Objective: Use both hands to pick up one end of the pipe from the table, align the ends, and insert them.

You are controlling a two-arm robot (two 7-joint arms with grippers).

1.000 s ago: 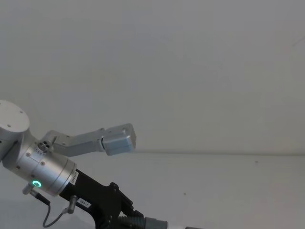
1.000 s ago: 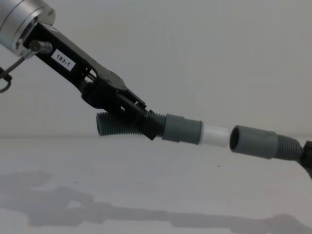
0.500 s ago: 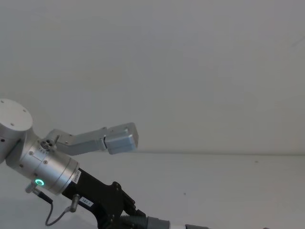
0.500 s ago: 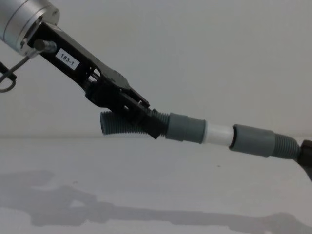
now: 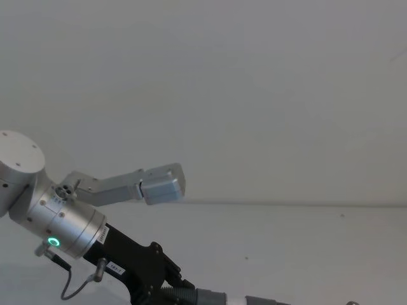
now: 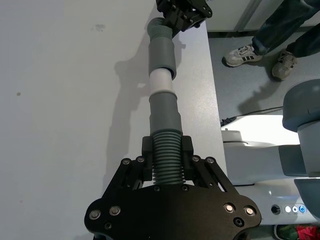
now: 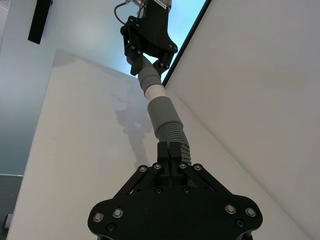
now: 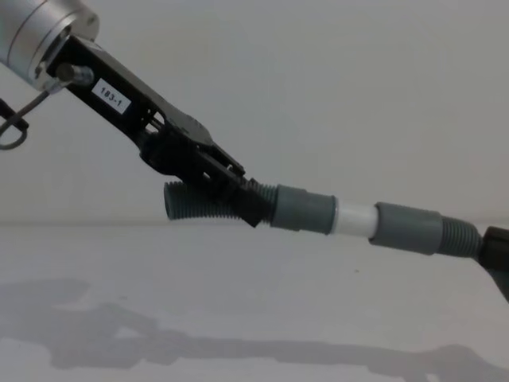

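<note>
Already part-seated, the white stub (image 8: 354, 220) could jam in the cuff (image 8: 407, 228) if either gripper, left (image 8: 238, 200) and right (image 7: 171, 151) each clamped on its ribbed pipe, tilts while pushing

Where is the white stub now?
In the chest view, the white stub is held above the table, right of centre, between both grey cuffs, its tip inside the right cuff.

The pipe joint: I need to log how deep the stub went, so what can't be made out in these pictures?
- Depth of the white stub inside the grey cuff: hidden by the cuff wall in the chest view.
- Right claw: cut off by the chest view's right edge.
- Left claw's fingertips: hidden behind the ribbed pipe in the left wrist view.
- The joined pipe in the head view: cut off by the bottom edge.
</note>
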